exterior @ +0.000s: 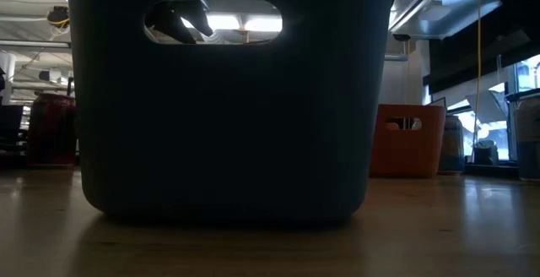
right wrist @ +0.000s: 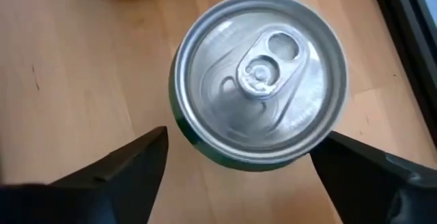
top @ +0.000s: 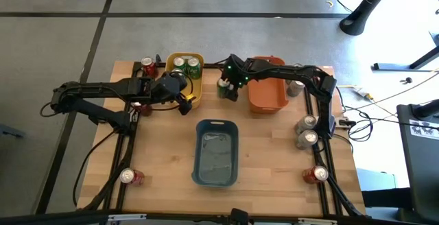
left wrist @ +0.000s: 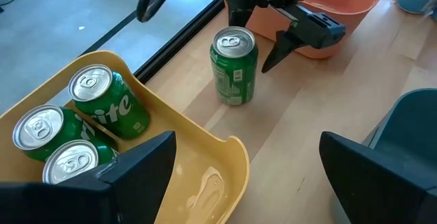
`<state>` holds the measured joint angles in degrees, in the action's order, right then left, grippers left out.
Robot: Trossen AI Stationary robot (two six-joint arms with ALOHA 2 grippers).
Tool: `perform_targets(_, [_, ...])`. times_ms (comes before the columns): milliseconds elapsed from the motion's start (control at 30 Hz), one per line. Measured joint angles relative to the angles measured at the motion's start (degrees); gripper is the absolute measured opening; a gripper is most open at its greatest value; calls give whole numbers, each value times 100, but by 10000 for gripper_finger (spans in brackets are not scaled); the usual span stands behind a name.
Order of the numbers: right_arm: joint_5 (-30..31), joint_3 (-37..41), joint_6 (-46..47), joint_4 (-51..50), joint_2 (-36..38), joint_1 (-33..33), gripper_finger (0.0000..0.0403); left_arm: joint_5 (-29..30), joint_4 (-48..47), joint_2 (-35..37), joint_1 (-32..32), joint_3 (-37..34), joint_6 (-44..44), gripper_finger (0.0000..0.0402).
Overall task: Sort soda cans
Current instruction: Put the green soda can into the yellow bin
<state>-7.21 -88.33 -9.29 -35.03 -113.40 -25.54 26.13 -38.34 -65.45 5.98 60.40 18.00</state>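
A green soda can (left wrist: 234, 67) stands upright on the wood between the yellow bin (top: 185, 74) and the orange bin (top: 266, 93). My right gripper (right wrist: 249, 173) is open above it, pointing down, one finger on either side of its silver top (right wrist: 259, 77), with gaps showing. It also shows in the high view (top: 230, 86). Three green cans (left wrist: 75, 125) stand in the yellow bin's far end. My left gripper (left wrist: 249, 173) is open and hovers over that bin's near end (top: 182, 96).
A blue-grey bin (top: 216, 151) sits at the table's middle and fills the low view (exterior: 228, 100). Red cans stand at the far left (top: 147, 66), near left (top: 130, 177) and near right (top: 317, 175). Silver cans (top: 307, 132) stand by the right edge, one (top: 296, 86) beside the orange bin.
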Motion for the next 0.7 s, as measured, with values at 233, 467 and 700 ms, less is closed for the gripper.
perform_targets(233, [10, -102, -174, -718, 274, 1, 330, 0, 86, -27, 2, 0, 0, 347])
perform_targets(467, [7, -258, -194, -2037, 1414, 7, 330, -79, 693, -400, 43, -4, -175, 347])
perform_targets(700, [-19, 147, -165, -1909, 2737, 7, 330, -845, 1820, -892, 472, -4, -334, 347])
